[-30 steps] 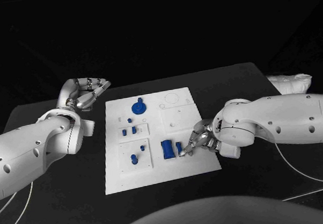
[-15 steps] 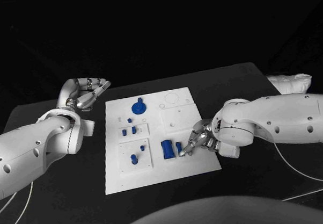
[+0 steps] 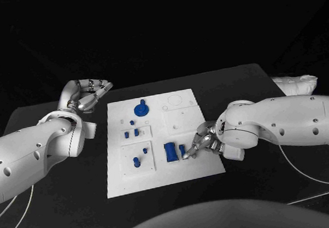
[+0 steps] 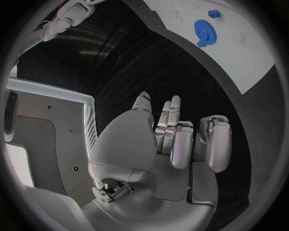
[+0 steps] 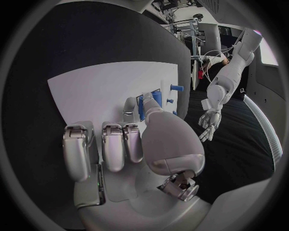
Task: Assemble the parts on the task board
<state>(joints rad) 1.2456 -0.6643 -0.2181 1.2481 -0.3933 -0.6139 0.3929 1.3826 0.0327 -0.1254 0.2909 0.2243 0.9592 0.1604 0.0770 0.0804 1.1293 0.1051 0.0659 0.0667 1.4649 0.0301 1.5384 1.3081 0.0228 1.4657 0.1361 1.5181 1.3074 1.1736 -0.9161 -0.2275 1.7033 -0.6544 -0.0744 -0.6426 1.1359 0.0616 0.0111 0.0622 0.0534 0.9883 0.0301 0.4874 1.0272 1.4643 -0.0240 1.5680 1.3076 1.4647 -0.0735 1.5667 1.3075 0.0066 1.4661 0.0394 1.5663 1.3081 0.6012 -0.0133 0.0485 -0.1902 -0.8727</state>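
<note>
The white board (image 3: pixel 161 140) sits mid-table with the blue parts (image 3: pixel 170 151) on it: a gear (image 3: pixel 141 109) toward the far edge, small pegs in the middle, and blocks near the right hand (image 3: pixel 203 144). That hand rests at the board's right side, fingers (image 5: pixel 130 107) touching a blue block, but I can't tell if it's pinched or just touched since the hand hides the contact. Nothing has really moved over the last second, so I'd guess it's mid-seating a part. The left hand (image 3: pixel 88 93) hovers off the board's far left corner, fingers curled in, holding nothing.
</note>
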